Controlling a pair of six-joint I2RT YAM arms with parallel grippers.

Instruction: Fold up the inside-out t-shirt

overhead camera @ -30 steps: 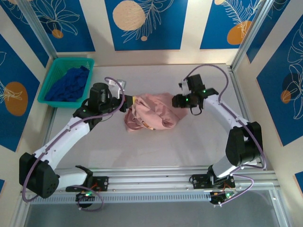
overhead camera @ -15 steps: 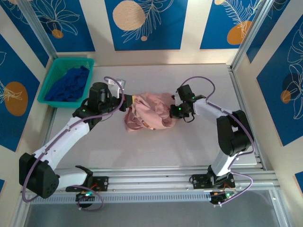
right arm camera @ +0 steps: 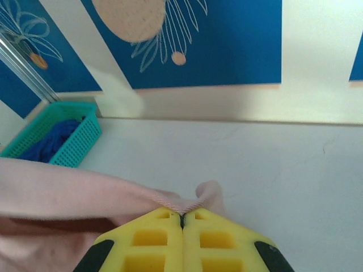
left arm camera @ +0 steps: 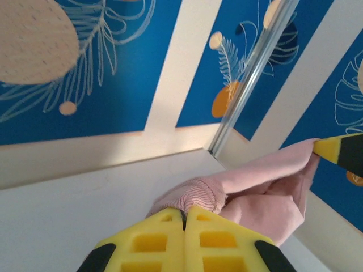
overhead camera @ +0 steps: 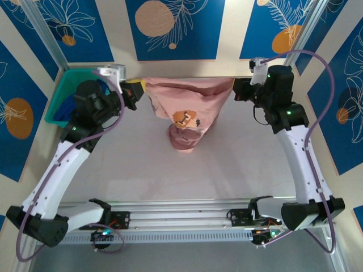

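Top external: shirt strung aloft

Its low end bunches on the table. Higher, it spreads wide (print facing the camera), left gripper clamped on one top corner, right gripper pinching the other. Far left, a teal basket.

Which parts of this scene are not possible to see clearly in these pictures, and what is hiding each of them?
Top view: the print on the t-shirt is too small to read.
Top view: the left arm covers part of the basket and the blue garment.
Top view: the t-shirt's lower end is bunched on the table, so hem and sleeves cannot be told apart.
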